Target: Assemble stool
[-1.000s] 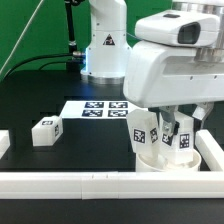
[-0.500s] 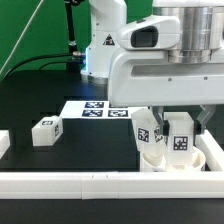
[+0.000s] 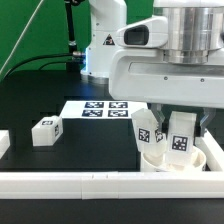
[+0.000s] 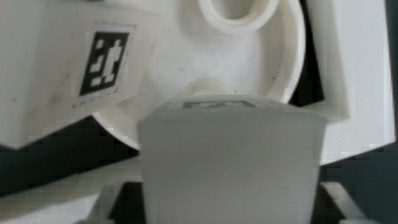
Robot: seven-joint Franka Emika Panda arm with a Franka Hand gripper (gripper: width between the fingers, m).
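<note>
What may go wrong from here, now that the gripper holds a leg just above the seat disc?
1. The held leg in the gripper may not be lined up with the hole in the seat disc. Pressing down could then jam or tilt it.
2. The other leg sits very close beside the gripper, so a sideways correction might knock it loose.
</note>
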